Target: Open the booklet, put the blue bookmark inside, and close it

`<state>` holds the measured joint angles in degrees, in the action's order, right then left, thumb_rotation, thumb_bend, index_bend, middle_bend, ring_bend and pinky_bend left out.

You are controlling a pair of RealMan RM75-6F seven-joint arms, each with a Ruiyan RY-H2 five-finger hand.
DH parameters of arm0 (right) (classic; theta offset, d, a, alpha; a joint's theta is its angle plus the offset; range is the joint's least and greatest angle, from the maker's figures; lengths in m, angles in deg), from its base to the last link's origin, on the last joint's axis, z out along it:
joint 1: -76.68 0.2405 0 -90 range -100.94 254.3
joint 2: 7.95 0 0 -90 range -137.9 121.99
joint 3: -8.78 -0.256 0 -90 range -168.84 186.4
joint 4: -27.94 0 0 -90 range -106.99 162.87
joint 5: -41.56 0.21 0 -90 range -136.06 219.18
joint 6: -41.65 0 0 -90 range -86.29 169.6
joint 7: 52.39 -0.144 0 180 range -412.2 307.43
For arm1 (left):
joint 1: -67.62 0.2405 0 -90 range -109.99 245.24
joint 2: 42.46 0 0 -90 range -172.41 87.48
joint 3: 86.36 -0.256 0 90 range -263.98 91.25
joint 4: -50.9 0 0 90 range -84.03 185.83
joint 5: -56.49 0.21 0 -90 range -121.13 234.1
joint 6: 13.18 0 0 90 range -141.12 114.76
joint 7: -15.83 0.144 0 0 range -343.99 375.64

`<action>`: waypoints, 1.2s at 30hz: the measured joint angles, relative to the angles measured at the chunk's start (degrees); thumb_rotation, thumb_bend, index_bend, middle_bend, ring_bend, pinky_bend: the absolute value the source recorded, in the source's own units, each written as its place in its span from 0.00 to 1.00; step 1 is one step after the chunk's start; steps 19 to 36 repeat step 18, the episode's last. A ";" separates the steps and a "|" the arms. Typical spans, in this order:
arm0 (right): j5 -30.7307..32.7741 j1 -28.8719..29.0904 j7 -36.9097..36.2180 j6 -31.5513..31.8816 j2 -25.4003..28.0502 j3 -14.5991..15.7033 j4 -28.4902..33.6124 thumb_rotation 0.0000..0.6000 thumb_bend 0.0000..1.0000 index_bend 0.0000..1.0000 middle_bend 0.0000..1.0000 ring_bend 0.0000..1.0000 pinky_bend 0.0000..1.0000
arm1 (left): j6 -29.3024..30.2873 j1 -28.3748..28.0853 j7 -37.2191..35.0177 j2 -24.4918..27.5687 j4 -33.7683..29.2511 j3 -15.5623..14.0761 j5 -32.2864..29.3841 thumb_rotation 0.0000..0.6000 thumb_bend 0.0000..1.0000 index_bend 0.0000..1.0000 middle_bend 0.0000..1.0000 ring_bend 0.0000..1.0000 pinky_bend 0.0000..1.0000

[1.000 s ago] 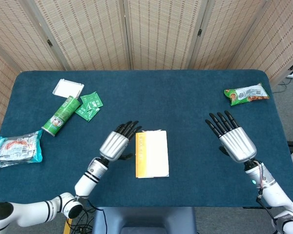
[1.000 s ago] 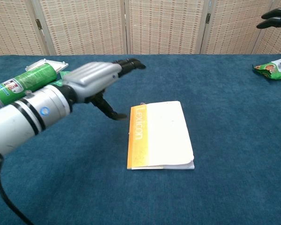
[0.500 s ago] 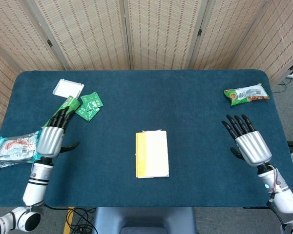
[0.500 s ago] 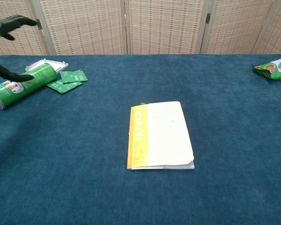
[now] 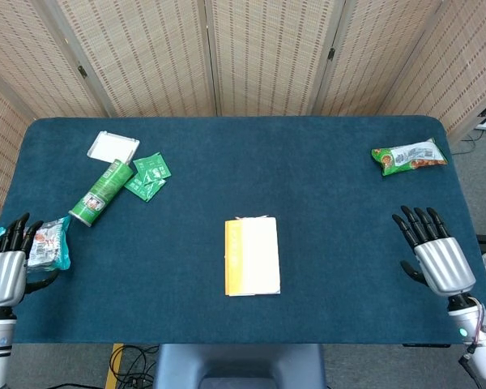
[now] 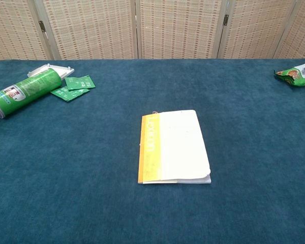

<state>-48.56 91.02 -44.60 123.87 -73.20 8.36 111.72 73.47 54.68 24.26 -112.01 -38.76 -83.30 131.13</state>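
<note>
From the head view, the booklet (image 5: 252,256) lies shut near the middle of the blue table (image 5: 308,178), orange spine strip to the left, squared to the front edge, which suits a lift of the cover from its right side. The left hand (image 5: 3,271) sits at the table's front-left corner, fingers apart and holding nothing, just beside a clear snack packet (image 5: 47,243). The right hand (image 5: 434,254) is at the front-right, likewise spread and empty. Both are well apart from the booklet. No blue bookmark shows anywhere (it may be inside the booklet, or simply lost against the blue cloth; I cannot tell which). At far left lie a green can (image 5: 101,193) on its side, green sachets (image 5: 147,176) and a white lid (image 5: 112,147); a green snack bag (image 5: 409,156) rests at far right.

From the chest view, neither hand shows. The booklet (image 6: 174,147) lies flat and closed, its pages slightly fanned at the near right corner. The can (image 6: 24,92), sachets (image 6: 73,86) and snack bag (image 6: 299,72) sit well away, so nothing blocks a reach to the booklet.
</note>
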 measured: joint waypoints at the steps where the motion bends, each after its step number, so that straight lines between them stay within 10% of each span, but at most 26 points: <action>1: 0.01 -0.34 0.01 0.28 0.05 0.10 0.18 1.00 0.18 0.00 0.00 0.00 0.00 | 0.58 0.61 -0.01 0.06 -0.15 -0.27 0.17 1.00 0.20 0.14 0.00 0.00 0.19; 36: 0.77 -7.27 4.86 5.58 2.00 1.35 6.47 1.00 0.18 0.00 0.00 0.00 0.00 | 3.75 5.77 1.06 -0.66 -3.27 -1.96 4.55 1.00 0.20 0.14 0.00 0.00 0.19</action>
